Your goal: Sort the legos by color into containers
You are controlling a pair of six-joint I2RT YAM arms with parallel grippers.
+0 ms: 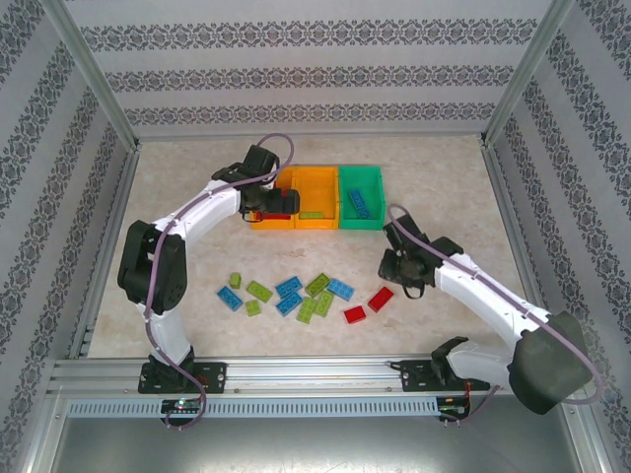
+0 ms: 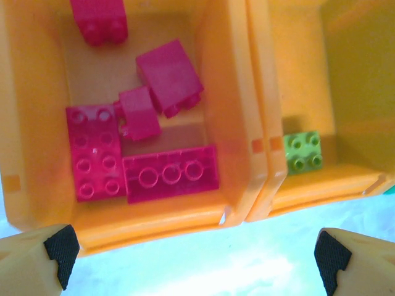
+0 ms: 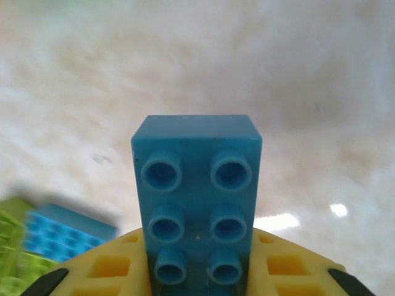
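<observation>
Right gripper (image 1: 406,268): clamped on the blue brick (image 3: 196,203), and the brick is up off the table (image 1: 197,187)!
Grip: the jaws pinch the brick's two long sides at its lower end; most of it sticks out ahead of the fingers.
Blue brick: a hard moulded rectangle with two rows of round hollow-topped studs, crisp edges and a slight sheen.
Handling: probably very light and fully rigid, with nothing to crush. The smooth side walls could slip or let it swivel, so a squeeze across the flat sides near the middle looks safest.
Green bin (image 1: 360,175): beyond the right gripper and a touch to its left, with blue pieces inside.
Loose legos (image 1: 296,291): scattered on the speckled table to the right gripper's left.
Left gripper (image 2: 191,253): spread wide and holding nothing, black pads showing.
Left orange bin (image 2: 216,80): just ahead of the left gripper, glossy-walled, with red bricks (image 2: 170,174) jumbled inside.
Middle orange bin (image 2: 345,74): to that gripper's right, holding a lime green brick (image 2: 302,150).
</observation>
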